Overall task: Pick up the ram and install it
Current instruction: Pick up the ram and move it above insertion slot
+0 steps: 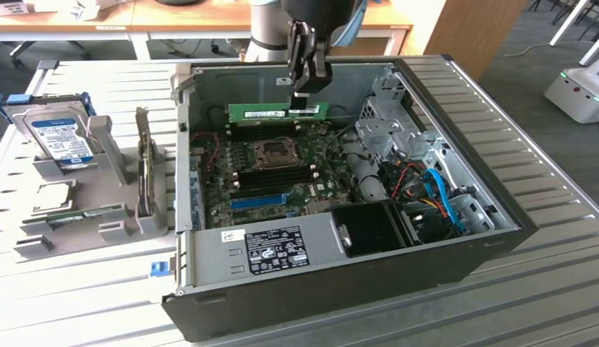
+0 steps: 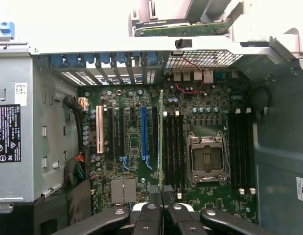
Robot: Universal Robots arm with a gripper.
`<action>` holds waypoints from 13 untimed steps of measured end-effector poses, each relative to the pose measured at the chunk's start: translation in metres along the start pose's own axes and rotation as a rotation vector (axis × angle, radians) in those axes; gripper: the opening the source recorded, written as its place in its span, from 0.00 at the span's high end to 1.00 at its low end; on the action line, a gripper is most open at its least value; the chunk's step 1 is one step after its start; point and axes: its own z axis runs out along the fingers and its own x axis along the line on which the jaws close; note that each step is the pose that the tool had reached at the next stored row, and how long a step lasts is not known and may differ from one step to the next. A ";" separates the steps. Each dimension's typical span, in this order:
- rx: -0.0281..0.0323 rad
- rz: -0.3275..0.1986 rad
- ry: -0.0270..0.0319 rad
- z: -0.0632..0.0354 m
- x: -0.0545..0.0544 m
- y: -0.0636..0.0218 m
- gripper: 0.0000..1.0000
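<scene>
**Position of the part.** The ram (image 1: pixel 265 112) is clear of the surface (image 1: pixel 531 289), held above the motherboard (image 1: pixel 270 177) inside the open computer case (image 1: pixel 454 275). It hangs on its long edge, level, toward the far wall of the case and above the black memory slots (image 1: pixel 265 131) beside the processor socket (image 1: pixel 276 150). In the wrist view you see the ram (image 2: pixel 160 137) edge-on as a thin line just beside the bank of memory slots (image 2: pixel 174 152). Whether it is in line with one of them cannot be told.

**State of the pincer.** The pincer (image 1: pixel 304 101) is closed narrow on the ram, gripping its upper edge toward the end nearer the exterior view's right, not at mid-length. In the wrist view the pincer (image 2: pixel 161 203) has one finger on each flat face of the board.

**Handling properties (judgement).**
- Weight: treat the part as very light, so grip force and not load is your concern.
- Stiffness: the board is likely rigid along its length but thin, and it will not tolerate twisting or bending.
- Fragility: the small chips on its faces and the contact strip on the lower edge are the sensitive areas.
- Surface: the flat faces are smooth, so an off-centre hold may let the free end tilt or sag.

**Where to hold.** Grip the two flat faces near the upper edge, and leave the lower contact edge and both short ends free.
</scene>
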 end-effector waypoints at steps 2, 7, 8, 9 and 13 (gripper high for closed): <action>0.0001 0.000 -0.0001 0.0007 0.000 -0.0001 0.88; 0.0000 0.000 0.0000 0.0016 0.000 -0.0001 0.88; 0.0000 0.000 0.0000 0.0016 0.000 -0.0001 0.88; 0.0000 0.000 0.0000 0.0015 0.000 -0.0001 0.88; 0.0000 0.000 -0.0001 0.0027 0.000 -0.0002 0.88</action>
